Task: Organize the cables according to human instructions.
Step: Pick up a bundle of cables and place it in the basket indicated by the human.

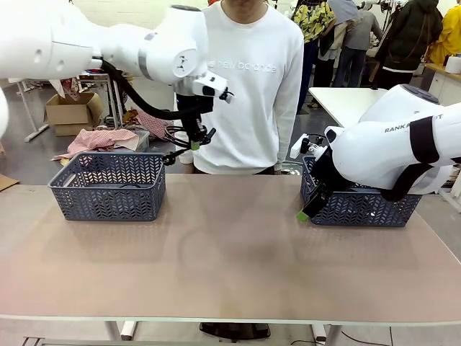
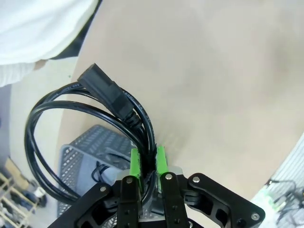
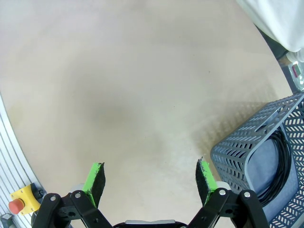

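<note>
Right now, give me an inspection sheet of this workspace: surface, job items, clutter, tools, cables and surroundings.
Surface: tan table, bare between the baskets.
Job's things: left basket and right basket at the far corners.
Clutter: nothing seen.
Grippers: left tool shut on a coiled cable, raised above the table; right tool open, holding nothing, low beside the right basket.
Cables: another black cable lies in the right basket.
Surroundings: person in white sweatshirt at the far side.

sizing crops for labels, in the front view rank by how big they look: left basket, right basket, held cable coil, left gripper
1. Left basket, fully in sight.
2. Right basket, partly hidden by the right arm, so it may really match the left one.
3. Cable coil, hanging from the shut left gripper.
4. Left gripper, smallest; close to the coil, so that pair is unsure.
</note>
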Available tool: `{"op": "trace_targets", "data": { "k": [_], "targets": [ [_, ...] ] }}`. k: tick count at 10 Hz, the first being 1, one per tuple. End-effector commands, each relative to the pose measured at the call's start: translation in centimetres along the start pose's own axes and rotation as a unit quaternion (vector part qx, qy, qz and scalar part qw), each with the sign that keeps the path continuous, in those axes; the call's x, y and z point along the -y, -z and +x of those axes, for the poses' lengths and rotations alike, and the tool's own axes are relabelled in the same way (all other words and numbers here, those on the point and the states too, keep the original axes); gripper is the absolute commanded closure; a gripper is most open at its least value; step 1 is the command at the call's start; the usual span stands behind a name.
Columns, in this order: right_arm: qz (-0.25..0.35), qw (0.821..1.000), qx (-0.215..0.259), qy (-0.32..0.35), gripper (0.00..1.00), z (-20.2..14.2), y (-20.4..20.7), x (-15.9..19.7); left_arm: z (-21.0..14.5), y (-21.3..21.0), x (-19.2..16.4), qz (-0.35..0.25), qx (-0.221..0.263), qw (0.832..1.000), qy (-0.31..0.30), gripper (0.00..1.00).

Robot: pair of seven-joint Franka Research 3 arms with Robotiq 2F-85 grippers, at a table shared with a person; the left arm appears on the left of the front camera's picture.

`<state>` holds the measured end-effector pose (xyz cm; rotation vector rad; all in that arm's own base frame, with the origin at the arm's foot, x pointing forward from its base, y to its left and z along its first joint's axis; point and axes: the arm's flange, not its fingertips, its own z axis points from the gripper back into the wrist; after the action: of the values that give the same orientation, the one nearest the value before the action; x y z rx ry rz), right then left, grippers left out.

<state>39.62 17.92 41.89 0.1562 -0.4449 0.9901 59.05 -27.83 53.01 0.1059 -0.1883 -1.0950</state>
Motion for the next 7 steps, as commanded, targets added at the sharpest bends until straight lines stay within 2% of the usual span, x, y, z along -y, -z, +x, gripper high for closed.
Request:
{"op": "trace_targets", "data": {
  "k": [1, 3, 5, 7],
  "targets": [
    [-0.003, 1.0, -0.002, -0.001, 0.0, 0.1, -0.1, 0.1, -4.0, -0.9, -0.2, -0.037, 0.014, 0.997, 0.071, 1.0],
    [-0.003, 1.0, -0.002, -0.001, 0.0, 0.1, -0.1, 0.1, -6.7, -1.3, -1.3, -0.049, 0.015, 0.991, 0.125, 1.0],
    [-0.003, 1.0, -0.002, -0.001, 0.0, 0.1, -0.1, 0.1, -9.4, -0.8, -3.0, -0.042, 0.001, 0.987, 0.155, 1.0],
    [-0.003, 1.0, -0.002, -0.001, 0.0, 0.1, -0.1, 0.1, -11.5, 0.2, -4.1, -0.035, 0.012, 0.983, 0.181, 1.0]
  ]
}}
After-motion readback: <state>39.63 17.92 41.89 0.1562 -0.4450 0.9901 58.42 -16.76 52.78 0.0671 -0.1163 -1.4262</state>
